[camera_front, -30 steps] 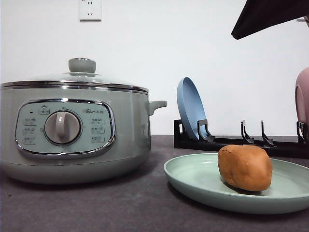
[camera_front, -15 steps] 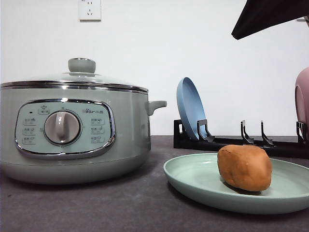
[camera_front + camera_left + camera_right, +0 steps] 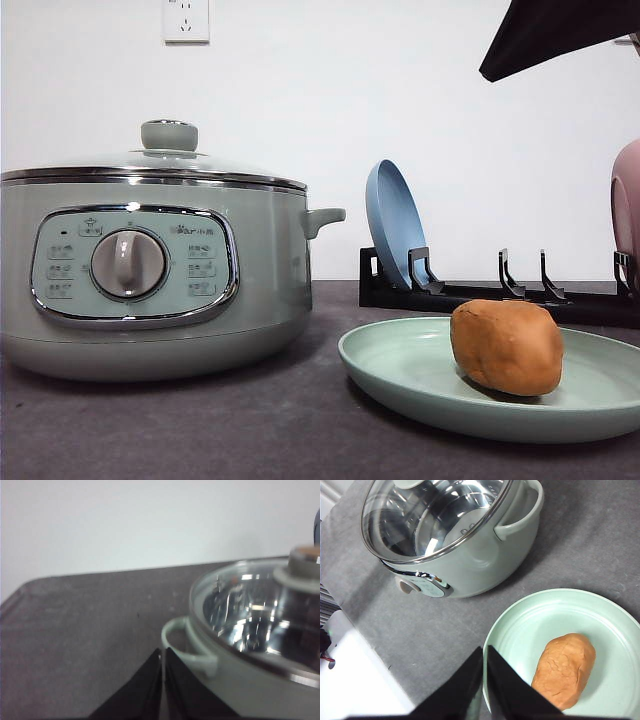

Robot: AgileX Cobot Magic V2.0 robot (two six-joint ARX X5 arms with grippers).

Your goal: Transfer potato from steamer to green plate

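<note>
Both of our grippers are pressed together with nothing between the fingers: our left gripper (image 3: 163,652) hangs beside the steamer's (image 3: 150,270) side handle (image 3: 187,647), fingertips close to it but not touching, and our right gripper (image 3: 484,651) hovers over the near rim of the green plate (image 3: 400,375), clear of everything

From the front we see the potato (image 3: 506,346) lying on the green plate, near the plate's middle, resting on its inner surface. It lies flat on its side. In that view its long axis runs roughly from 9 to 3 o'clock, with the blunter, taller end at 9 and a slight slope down toward 3. In our right wrist view the same potato (image 3: 564,670) reads as a long oval sitting on the plate (image 3: 540,615), its long axis running slantwise across the plate's floor

The steamer stands on the dark tabletop (image 3: 250,430) at the plate's 9 o'clock, near it but apart, its glass lid (image 3: 435,515) on and the dial (image 3: 129,264) facing us. Behind the plate, at its 12 o'clock, a black rack (image 3: 470,293) holds a blue plate (image 3: 393,222) upright, and a pink plate (image 3: 627,210) shows at the rack's far right end
</note>
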